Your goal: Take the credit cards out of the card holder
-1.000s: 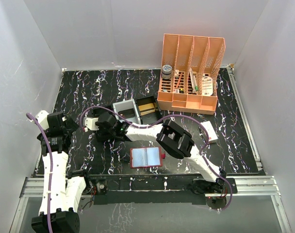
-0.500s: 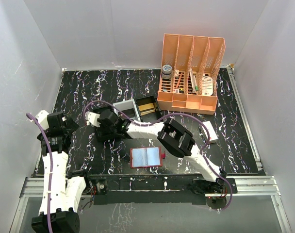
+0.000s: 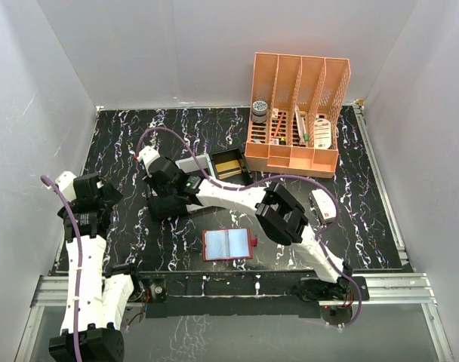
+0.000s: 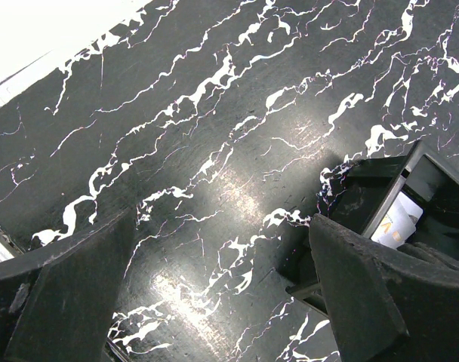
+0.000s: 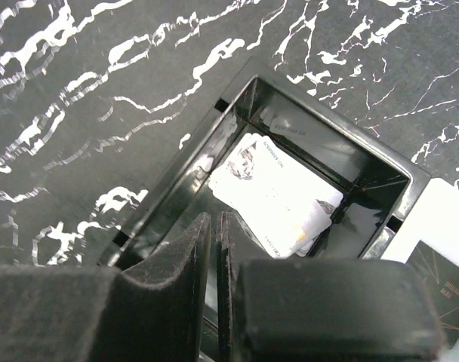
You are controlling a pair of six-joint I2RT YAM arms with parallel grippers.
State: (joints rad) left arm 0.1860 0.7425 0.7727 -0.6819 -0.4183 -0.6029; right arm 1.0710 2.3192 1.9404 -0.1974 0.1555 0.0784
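One card holder (image 3: 228,245) lies nearest, spread open and flat on the table (image 3: 365,241), two pale blue faces showing inside; cards or pockets, I cannot tell. Two hands beyond it: the left hand (image 4: 222,302) gapes wide over bare table, parked out of the way I'd guess; the right hand (image 5: 216,226) is clenched on nothing visible above the black tray (image 5: 328,122), where several pale cards lie, seemingly the spot for removed cards. One orange rack (image 3: 294,113) stands farthest

A red card holder (image 3: 252,241) showing pale blue credit cards (image 3: 227,243), a black white-veined table (image 3: 139,128), an orange rack (image 3: 297,75).
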